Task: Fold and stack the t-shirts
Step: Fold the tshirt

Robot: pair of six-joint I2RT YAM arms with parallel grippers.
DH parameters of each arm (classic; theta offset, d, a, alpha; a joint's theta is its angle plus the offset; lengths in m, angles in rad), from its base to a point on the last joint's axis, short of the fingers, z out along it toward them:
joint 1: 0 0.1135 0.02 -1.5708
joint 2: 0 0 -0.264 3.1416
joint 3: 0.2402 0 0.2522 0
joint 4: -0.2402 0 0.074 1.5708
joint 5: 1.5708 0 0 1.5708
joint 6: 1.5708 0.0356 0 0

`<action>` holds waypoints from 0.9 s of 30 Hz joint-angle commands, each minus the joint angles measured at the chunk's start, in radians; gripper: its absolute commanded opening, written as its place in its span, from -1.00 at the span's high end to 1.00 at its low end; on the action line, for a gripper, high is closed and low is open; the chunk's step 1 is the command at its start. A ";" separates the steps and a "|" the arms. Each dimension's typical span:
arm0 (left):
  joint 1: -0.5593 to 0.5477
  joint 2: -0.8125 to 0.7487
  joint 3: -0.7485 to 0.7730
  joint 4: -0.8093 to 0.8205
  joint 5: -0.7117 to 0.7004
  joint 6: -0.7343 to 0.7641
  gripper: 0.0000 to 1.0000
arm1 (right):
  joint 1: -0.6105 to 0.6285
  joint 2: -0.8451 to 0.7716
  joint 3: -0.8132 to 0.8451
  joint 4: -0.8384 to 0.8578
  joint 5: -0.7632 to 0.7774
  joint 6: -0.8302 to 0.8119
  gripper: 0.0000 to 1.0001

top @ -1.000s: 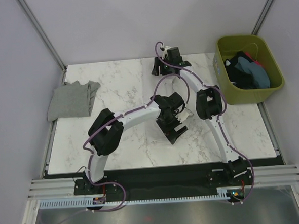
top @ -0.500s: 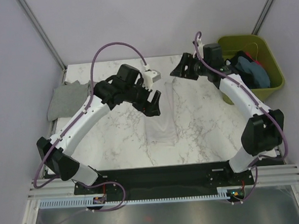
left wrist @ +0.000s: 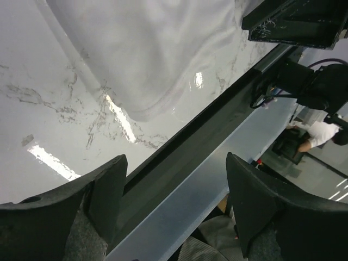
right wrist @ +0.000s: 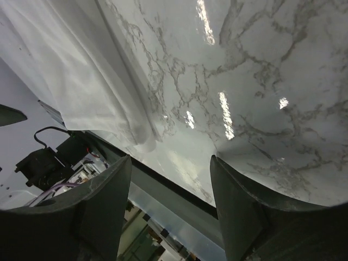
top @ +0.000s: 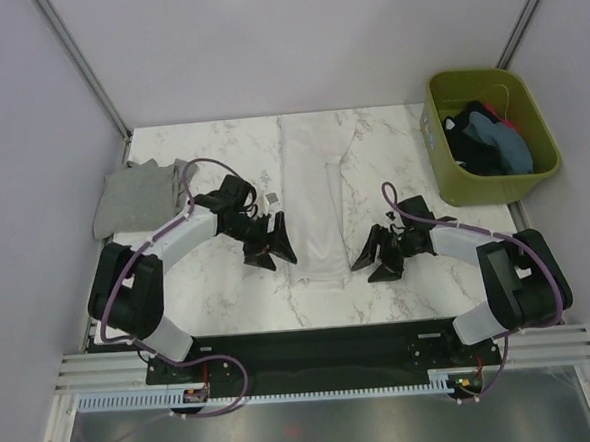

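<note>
White shirt (top: 314, 205) in long strip mid-bench (top: 219, 296), far to near. Soft, light, limp; best pinched at 2 near hem corners. Left fingers (top: 276, 250), right fingers (top: 371, 260) wide, empty, flanking near end.

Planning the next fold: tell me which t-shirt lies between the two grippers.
The white t-shirt, folded into a long strip. The grey t-shirt lies apart at the far left; the other shirts sit bunched in the green bin.
</note>
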 commanded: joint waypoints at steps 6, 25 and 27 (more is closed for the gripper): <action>0.027 0.090 -0.103 0.216 0.081 -0.155 -0.47 | 0.018 0.010 -0.051 0.230 -0.060 0.117 -0.33; 0.030 0.269 -0.077 0.286 0.093 -0.215 -0.32 | 0.119 0.166 0.000 0.341 -0.094 0.192 -0.15; 0.030 0.272 -0.077 0.288 0.099 -0.216 -0.26 | 0.119 0.165 -0.005 0.327 -0.092 0.184 -0.11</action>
